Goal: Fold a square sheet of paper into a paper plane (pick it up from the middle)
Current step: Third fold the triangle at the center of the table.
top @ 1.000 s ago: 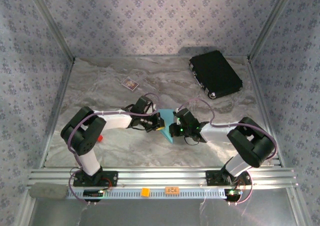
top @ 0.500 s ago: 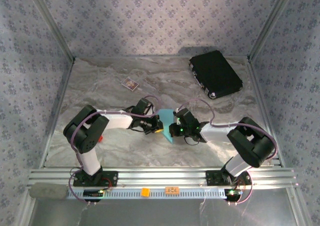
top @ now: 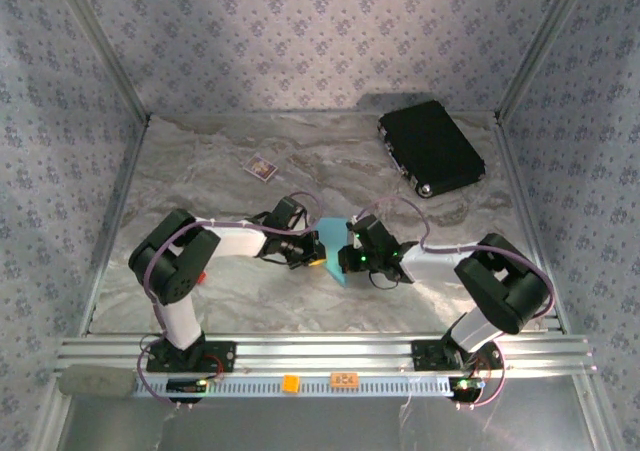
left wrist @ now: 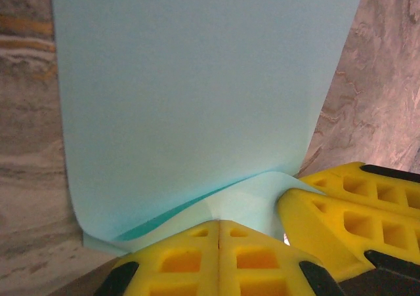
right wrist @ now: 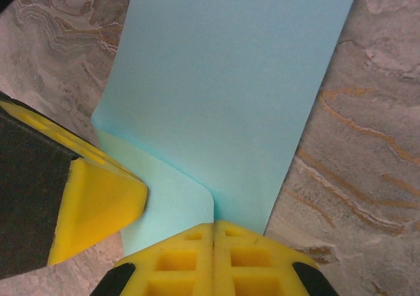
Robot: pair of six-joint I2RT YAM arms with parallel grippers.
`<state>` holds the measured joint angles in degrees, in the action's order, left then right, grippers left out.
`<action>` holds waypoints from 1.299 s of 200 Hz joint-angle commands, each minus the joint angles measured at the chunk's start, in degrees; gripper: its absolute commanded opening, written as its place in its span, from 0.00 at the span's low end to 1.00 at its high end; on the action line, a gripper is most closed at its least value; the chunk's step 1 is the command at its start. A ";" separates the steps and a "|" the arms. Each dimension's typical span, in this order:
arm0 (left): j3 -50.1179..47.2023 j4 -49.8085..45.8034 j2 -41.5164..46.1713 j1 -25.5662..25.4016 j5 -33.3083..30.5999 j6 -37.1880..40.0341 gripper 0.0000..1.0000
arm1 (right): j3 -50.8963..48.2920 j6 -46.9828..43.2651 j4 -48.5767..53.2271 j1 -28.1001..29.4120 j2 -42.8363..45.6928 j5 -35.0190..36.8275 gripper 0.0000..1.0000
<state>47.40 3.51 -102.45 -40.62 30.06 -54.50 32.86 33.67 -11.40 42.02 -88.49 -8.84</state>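
Now | left claw (left wrist: 220,225) pinched on square sheet of paper (left wrist: 197,99) | right claw (right wrist: 214,228) pinched likewise | sheet between them

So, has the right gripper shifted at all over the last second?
No. In the top view the right gripper sits at the same spot below the black case, shut on the square sheet of paper.

Left arm (top: 225,237) and right arm (top: 440,264): black round joints, white middle parts, thin purple cables (top: 138,268) looped along. Left gripper (left wrist: 220,225) and right gripper (right wrist: 213,226): yellow fingers (left wrist: 184,260) with little square holes, black behind.
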 commanded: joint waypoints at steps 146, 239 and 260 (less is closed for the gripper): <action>-0.38 -1.67 -1.61 -0.39 -2.13 1.24 0.01 | 8.34 -0.09 12.96 1.11 -0.06 -17.77 0.00; -0.36 -1.86 -1.61 -0.36 -2.11 1.33 0.01 | 10.30 -1.60 18.32 2.12 -5.82 -12.88 0.00; -0.32 -2.09 -1.61 -0.36 -2.16 1.41 0.01 | 9.26 -1.68 18.42 2.10 -5.02 -12.74 0.00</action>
<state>47.40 3.53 -102.45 -40.64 30.00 -54.06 42.48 33.19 3.84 43.92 -93.89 -23.29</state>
